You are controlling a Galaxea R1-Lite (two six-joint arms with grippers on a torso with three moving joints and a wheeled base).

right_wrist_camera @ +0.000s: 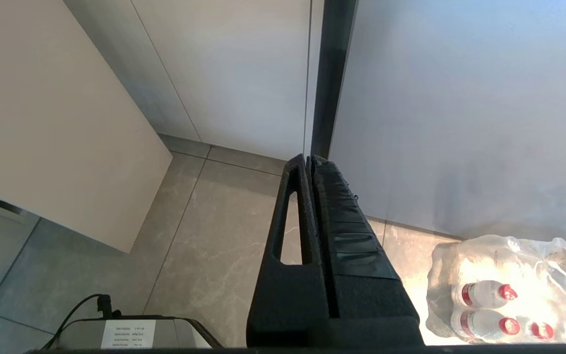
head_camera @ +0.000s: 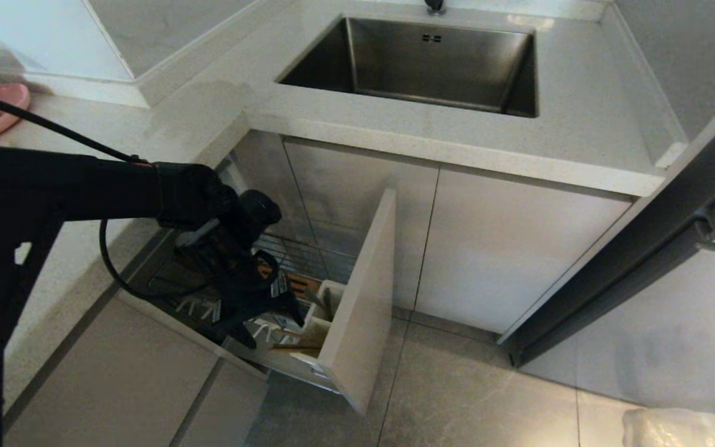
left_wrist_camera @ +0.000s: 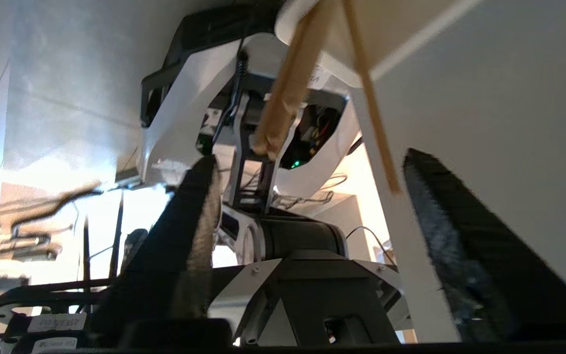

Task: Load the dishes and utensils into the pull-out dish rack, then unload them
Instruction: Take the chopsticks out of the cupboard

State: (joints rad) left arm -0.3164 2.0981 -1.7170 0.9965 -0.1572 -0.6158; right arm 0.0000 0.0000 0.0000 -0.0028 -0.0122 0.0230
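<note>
You are hovering the left gripper (left_wrist_camera: 307,196), jaws apart and grasping nothing, over chopsticks (left_wrist_camera: 288,93) lower-centre in the pull-out dish rack (head_camera: 308,254); dishes unseen, unloading remaining.

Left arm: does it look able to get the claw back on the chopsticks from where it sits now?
Probably yes. The left claw is down in the pull-out dish rack by the white utensil cup, jaws apart. In the wrist view the chopsticks stand just beyond the fingers, nothing between.

No legible txt anywhere. White label (right_wrist_camera: 128,333) on grey box in right wrist view has print, too small to read. White stickers (left_wrist_camera: 57,323) in left wrist view likewise unreadable.
</note>
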